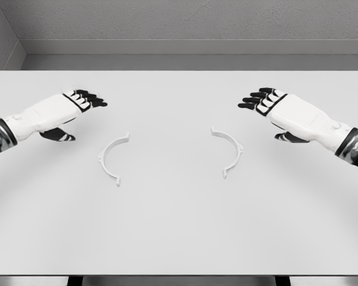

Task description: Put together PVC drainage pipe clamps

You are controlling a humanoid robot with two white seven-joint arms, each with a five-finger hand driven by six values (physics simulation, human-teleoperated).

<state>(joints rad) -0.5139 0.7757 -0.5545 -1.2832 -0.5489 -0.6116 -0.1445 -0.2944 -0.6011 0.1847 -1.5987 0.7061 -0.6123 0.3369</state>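
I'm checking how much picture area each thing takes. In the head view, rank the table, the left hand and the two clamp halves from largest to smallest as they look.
1. table, by far.
2. left hand, open.
3. left clamp half and right clamp half: they look alike in size, so I won't rank them.

I see a white bench (179, 232) that fills most of my view. Behind it stands a grey rough wall (185, 21), with a lighter strip along its bottom.
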